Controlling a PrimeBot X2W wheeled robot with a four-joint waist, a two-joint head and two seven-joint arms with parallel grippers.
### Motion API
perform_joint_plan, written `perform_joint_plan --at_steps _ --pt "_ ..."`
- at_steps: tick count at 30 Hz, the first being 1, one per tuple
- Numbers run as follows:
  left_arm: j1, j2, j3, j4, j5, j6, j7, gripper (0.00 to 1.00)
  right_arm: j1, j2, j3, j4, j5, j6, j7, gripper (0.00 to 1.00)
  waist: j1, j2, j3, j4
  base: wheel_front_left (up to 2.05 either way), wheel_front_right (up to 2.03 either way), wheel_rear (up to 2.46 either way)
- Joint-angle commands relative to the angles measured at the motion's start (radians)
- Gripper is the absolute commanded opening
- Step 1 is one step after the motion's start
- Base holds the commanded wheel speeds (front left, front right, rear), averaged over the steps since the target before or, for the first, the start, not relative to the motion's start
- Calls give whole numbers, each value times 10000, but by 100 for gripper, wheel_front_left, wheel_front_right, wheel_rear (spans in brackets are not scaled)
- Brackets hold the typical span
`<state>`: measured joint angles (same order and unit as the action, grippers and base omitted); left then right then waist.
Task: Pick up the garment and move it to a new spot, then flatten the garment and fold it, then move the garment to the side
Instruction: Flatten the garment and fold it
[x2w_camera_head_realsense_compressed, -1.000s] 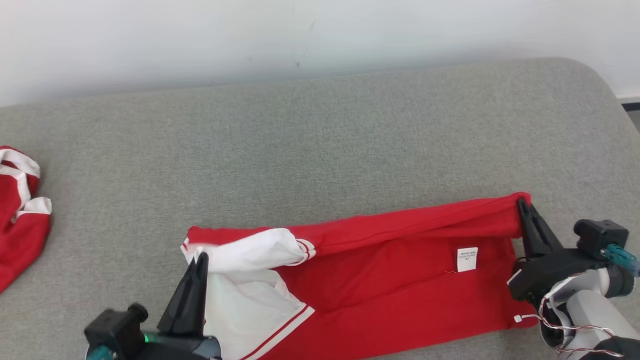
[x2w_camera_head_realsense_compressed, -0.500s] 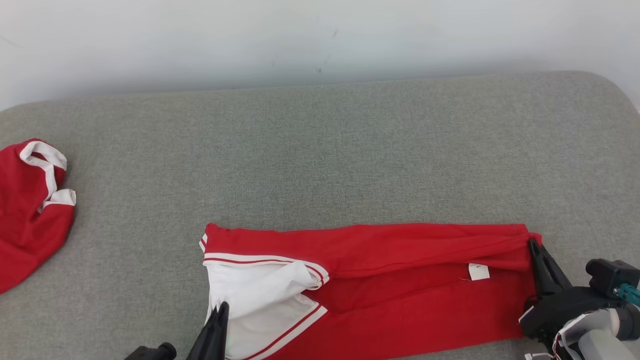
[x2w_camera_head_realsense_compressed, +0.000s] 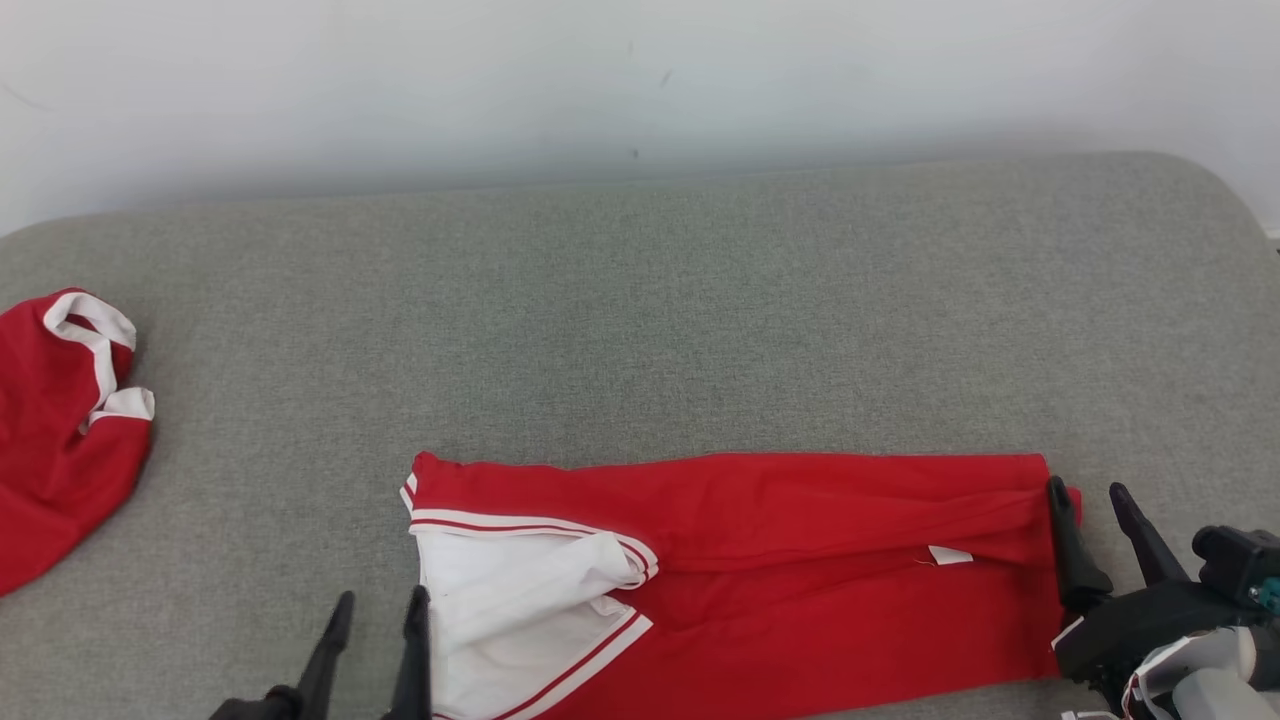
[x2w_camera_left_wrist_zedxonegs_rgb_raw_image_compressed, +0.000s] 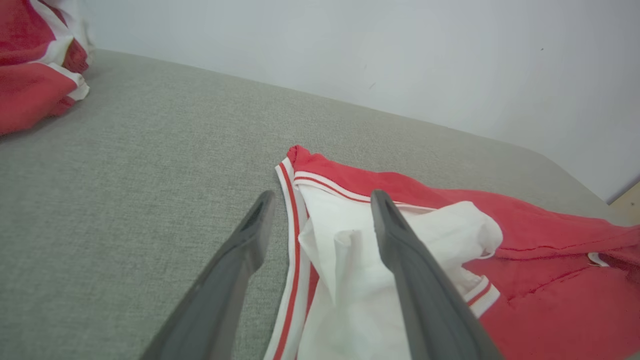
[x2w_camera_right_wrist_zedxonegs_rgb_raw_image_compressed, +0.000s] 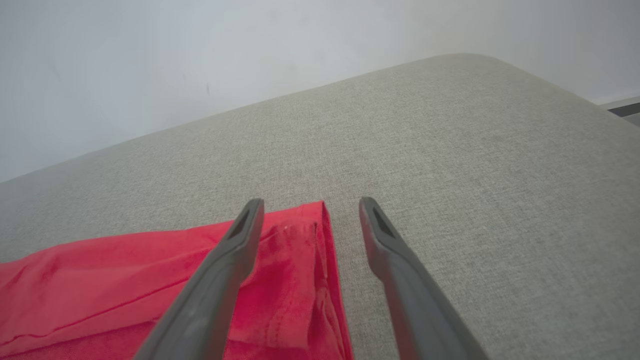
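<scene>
Red garment (x2w_camera_head_realsense_compressed: 800, 590) with white sleeve is laid folded lengthwise near the front of the grey padded surface (x2w_camera_head_realsense_compressed: 700, 330). It is judged light and limp, best pinched at end corners. Left gripper (x2w_camera_head_realsense_compressed: 382, 597) and right gripper (x2w_camera_head_realsense_compressed: 1087, 488) are spread open, one at each end. A second red garment (x2w_camera_head_realsense_compressed: 60, 440) is bunched far left, with a white wall (x2w_camera_head_realsense_compressed: 600, 80) behind.

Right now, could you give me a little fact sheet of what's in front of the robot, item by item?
surface: grey padded top, pale wall behind
main garment: red with white trim, laid out long near the front edge
label: small white tag on the red cloth
second garment: red and white, bunched at far left
left tool: open, at the white end
right tool: open, straddling the red end's edge
</scene>
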<state>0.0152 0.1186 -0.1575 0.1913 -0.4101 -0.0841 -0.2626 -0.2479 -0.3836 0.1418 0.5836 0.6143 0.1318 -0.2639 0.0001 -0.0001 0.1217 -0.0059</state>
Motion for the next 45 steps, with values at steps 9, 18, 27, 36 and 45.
perform_joint_plan --at_steps 9,18,27,36,45 --pt "668 -551 1916 -1082 1871 -106 -31 100 -8 148 -216 430 -317 -25 13 100 -1 1 -359 199 0 0 0" --pt "1026 -675 2323 -801 2859 -182 -31 100 -632 447 160 2230 -394 -25 212 100 -1 1 -552 354 0 0 0" --pt "1101 -685 2141 -365 2935 -170 -31 100 -1152 691 454 3741 -77 -25 159 100 -1 1 -602 403 0 0 0" --pt "952 -687 1938 -77 3156 -169 -31 100 -1492 727 1132 4184 411 -25 105 0 -1 1 -639 407 0 0 0" --pt "1182 -688 1972 68 3334 33 -31 100 -1190 -583 819 3775 387 -25 -20 0 -1 1 -956 363 0 0 0"
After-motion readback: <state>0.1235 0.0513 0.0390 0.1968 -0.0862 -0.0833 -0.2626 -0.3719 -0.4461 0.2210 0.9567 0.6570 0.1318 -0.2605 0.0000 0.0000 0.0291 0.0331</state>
